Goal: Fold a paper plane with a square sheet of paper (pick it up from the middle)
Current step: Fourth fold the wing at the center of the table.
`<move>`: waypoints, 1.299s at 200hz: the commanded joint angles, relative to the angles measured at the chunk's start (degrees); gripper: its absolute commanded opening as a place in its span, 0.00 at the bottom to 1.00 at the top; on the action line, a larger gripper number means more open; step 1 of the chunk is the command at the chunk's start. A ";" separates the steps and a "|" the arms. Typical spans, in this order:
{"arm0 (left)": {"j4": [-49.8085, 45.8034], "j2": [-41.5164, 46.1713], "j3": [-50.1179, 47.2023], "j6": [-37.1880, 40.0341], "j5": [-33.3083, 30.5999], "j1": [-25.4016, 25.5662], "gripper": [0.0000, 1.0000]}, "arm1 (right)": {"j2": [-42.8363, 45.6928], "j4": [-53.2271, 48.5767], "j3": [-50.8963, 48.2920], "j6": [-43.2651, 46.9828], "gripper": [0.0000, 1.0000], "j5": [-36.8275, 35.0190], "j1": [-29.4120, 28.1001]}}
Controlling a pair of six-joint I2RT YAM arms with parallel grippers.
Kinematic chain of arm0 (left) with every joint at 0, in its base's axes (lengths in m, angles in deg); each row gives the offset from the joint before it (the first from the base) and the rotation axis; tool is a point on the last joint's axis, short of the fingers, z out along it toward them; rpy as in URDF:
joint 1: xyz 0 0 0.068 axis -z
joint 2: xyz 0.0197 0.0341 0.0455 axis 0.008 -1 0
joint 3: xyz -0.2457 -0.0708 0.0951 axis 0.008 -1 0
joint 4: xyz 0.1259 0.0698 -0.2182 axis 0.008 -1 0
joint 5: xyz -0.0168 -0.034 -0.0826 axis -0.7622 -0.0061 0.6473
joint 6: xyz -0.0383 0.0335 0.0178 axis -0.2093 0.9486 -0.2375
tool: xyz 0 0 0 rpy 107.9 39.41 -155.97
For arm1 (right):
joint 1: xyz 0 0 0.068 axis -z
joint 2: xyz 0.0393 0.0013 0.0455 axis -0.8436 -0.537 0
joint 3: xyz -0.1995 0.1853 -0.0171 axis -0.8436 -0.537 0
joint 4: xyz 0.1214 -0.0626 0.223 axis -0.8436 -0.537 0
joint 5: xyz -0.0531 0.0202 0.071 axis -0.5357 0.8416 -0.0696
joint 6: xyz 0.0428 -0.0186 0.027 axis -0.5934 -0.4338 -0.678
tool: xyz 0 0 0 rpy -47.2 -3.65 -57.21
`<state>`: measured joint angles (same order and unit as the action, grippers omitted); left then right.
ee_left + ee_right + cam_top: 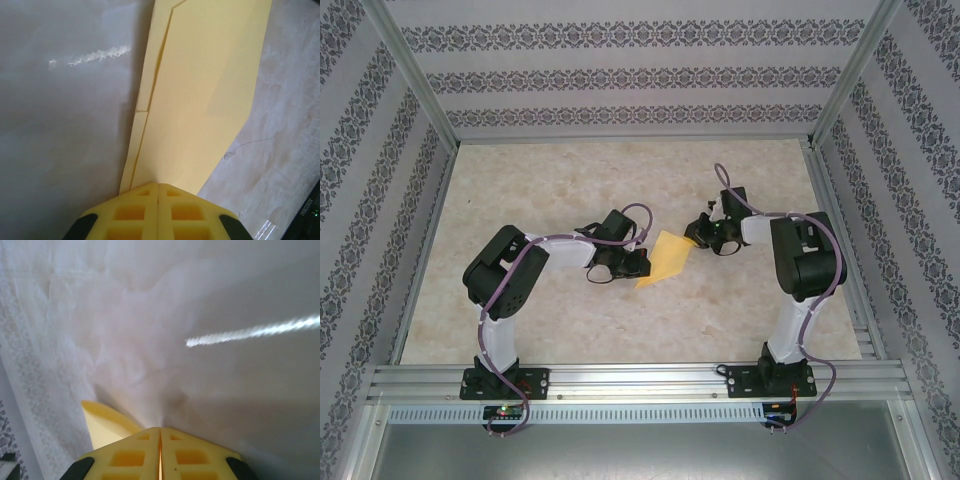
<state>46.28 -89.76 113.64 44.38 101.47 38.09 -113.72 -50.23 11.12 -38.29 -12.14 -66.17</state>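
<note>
The square sheet of paper (665,258) is yellow-orange and folded into a narrow, layered paper plane shape. It lies between the two grippers on the middle of the table. My left gripper (638,263) is shut on its near-left end. In the left wrist view the folded paper (200,100) runs up from the closed left gripper (159,184), with a long crease and an overlapping flap along its left side. My right gripper (697,238) is shut on the far-right end. In the right wrist view a curved corner of the paper (102,422) sticks out left of the closed right gripper (160,429).
The beige marbled table (570,180) is bare around the arms. Patterned walls (620,70) and aluminium posts enclose it at the back and sides. A metal rail (640,380) carries both arm bases at the near edge.
</note>
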 commanded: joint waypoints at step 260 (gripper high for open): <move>2.64 12.42 -6.53 -3.90 -7.30 -4.47 0.53 | 12.56 8.24 -10.89 -12.98 0.39 -14.94 -15.73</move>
<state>47.00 -79.34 108.13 41.56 95.42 34.68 -98.43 -45.38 -2.21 -49.54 -26.80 -80.70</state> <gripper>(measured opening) 0.523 0.399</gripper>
